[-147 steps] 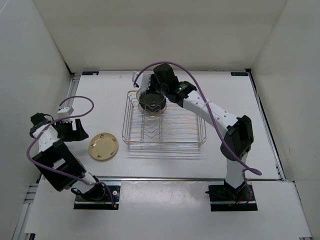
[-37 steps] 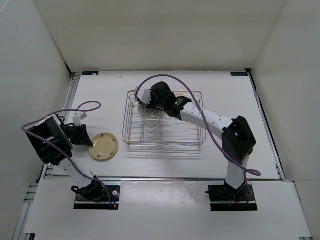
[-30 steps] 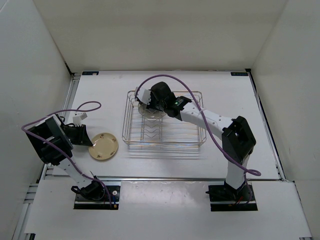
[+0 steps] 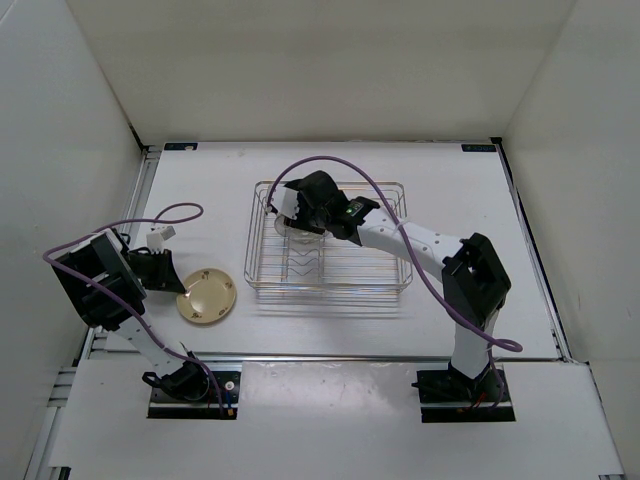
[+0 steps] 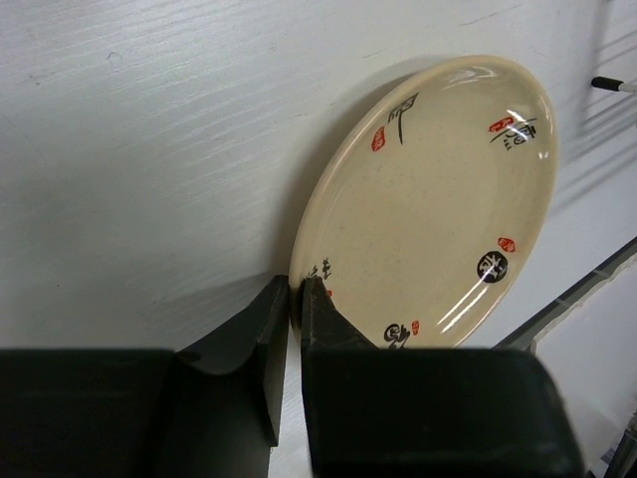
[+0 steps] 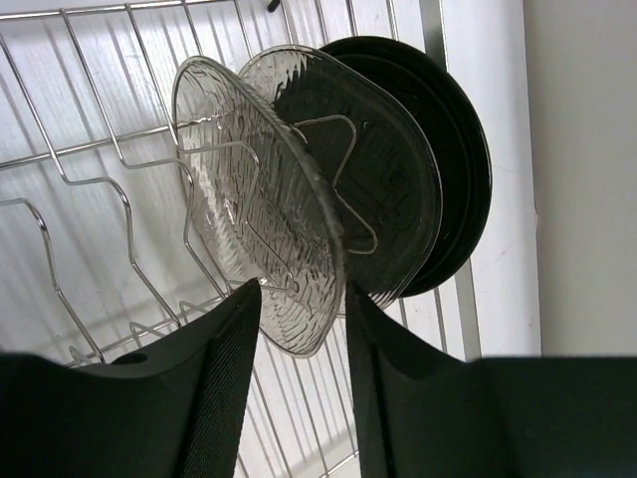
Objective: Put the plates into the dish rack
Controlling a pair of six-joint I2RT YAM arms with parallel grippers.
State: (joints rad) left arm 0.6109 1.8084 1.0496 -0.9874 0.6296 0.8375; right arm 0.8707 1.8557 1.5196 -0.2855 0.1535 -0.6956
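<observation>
While your left gripper pinches tight on the near rim of the cream plate, that plate sits left of the rack. Farther back, your right gripper stands parted, one jaw either side of a clear plate standing upright in the rack, with a second clear plate and the black plate behind it

You are looking down on a white tabletop that is carrying two things directly. The silver wire dish rack is sitting around its middle, toward the far side. The cream-yellow plate is lying face up near the left front, close beside the rack. Plain white walls are enclosing the tabletop on three sides.
</observation>
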